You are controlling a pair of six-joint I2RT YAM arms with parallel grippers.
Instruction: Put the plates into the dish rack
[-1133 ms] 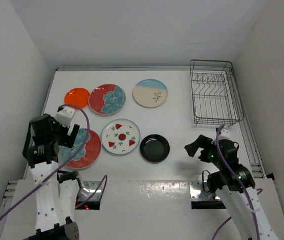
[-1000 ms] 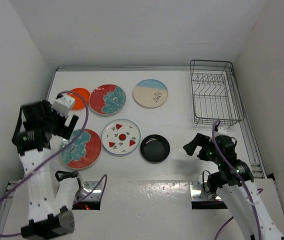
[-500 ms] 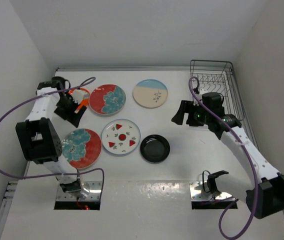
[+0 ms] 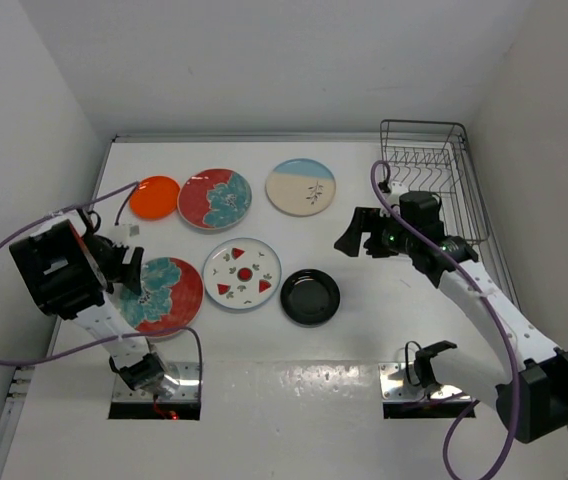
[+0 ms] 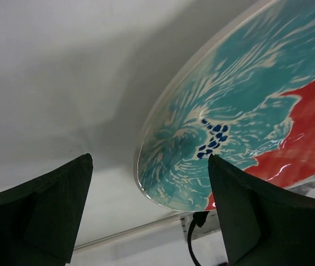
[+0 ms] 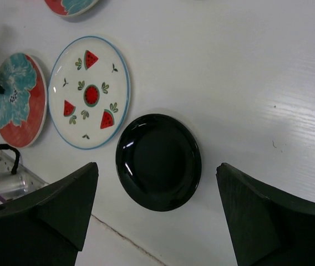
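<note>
Six plates lie flat on the white table: orange, red with teal flowers, cream-and-blue, watermelon, black, and a second red-and-teal plate. The dish rack stands empty at the back right. My left gripper is open, low at the left edge of the near red-and-teal plate; that plate's rim sits between the fingers. My right gripper is open and empty in the air, looking down on the black plate.
The watermelon plate and near red-and-teal plate show left of the black one in the right wrist view. White walls close in the table on three sides. A raised rail runs along the table's right edge.
My left gripper has swung back from beside the orange plate down to the near red-and-teal plate's left edge. My right gripper has shifted left, back and up. No plate has moved.
</note>
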